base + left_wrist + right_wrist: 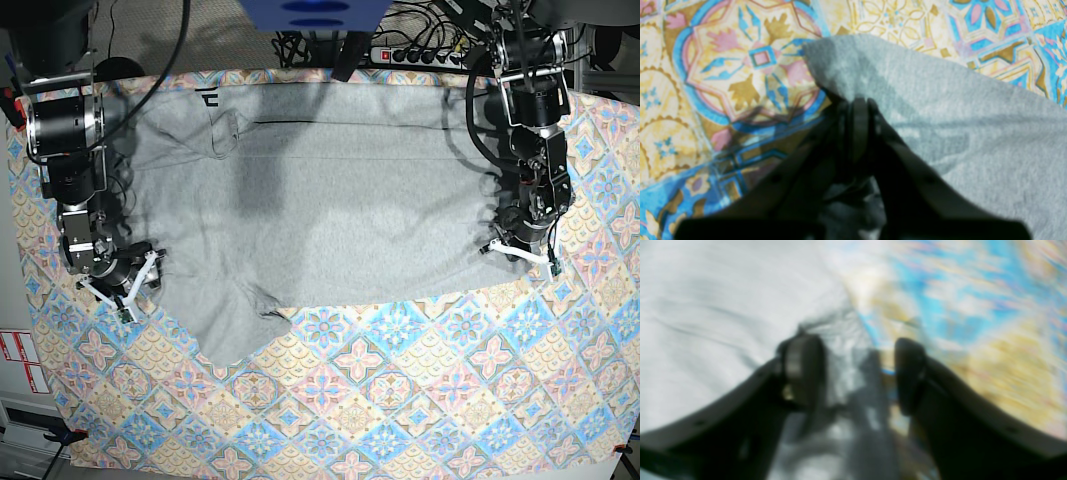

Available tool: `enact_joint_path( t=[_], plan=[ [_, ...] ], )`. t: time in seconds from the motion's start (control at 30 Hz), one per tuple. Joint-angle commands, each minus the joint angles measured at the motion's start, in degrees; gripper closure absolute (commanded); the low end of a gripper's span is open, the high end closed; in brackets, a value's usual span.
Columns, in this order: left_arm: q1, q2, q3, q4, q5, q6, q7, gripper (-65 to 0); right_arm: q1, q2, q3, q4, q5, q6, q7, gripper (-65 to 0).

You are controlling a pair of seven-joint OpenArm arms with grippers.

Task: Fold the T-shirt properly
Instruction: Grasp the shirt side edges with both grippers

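A: We're looking down on the T-shirt (330, 210) and it's spread wide across the far half of the table, over the patterned tablecloth (400, 400), grey side up, with a scrap of black lettering peeking at the far edge.

B: And we've got an arm at each side. The left gripper (520, 252) sits at the shirt's edge on the right side of the table in the base view. From its wrist camera we see the left gripper's fingers (858, 126) pressed together, pinching the grey cloth where a corner pokes out beyond them.

A: Clenched on fabric, agreed. The right gripper (135, 280), over by the other side edge?

B: We see its pads (803, 370) standing apart, released, straddling the shirt's border with the tablecloth. That view is badly blurred.

A: One flap of the shirt hangs toward the near edge, well short of it.
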Motion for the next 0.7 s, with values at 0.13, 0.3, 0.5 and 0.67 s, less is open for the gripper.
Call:
enact_joint_path(
  t=[0.13, 0.3, 0.5, 0.67],
  plan=[
    [-0.6, -0.7, -0.2, 0.6, 0.3, 0.4, 0.4, 0.0, -1.2, 0.4, 3.7, 0.3, 4.5, 7.9, -0.4, -14.2],
    [-0.6, -0.6, -0.1, 0.6, 0.3, 0.4, 0.4, 0.0, -1.2, 0.4, 4.0, 0.3, 4.6, 8.2, -0.4, -6.7],
    [-0.6, -0.6, -0.2, 0.6, 0.3, 0.4, 0.4, 0.0, -1.2, 0.5, 6.9, 0.8, 4.7, 8.3, -0.1, -0.1],
    [0.0, -0.6, -0.3, 0.7, 0.3, 0.4, 0.4, 0.0, -1.4, 0.5, 11.9, 3.8, 4.7, 8.4, -0.4, -0.5]
  ],
)
